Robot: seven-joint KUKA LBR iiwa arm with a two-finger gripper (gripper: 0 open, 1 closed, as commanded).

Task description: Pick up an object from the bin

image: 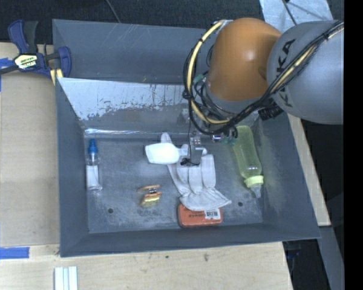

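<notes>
Poised low over white crumpled fabric rag (199, 183), centre of grey metal bin (69, 162). Cannot tell gripper (192, 154) state. Probably light, limp, not fragile; best pinched at raised fold.

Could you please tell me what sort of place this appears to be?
Probably a robotics lab's grasping test cell: a KUKA arm reaches into a grey metal bin holding unrelated odds, such as a blue-capped clear bottle and a yellow-green bottle.
</notes>
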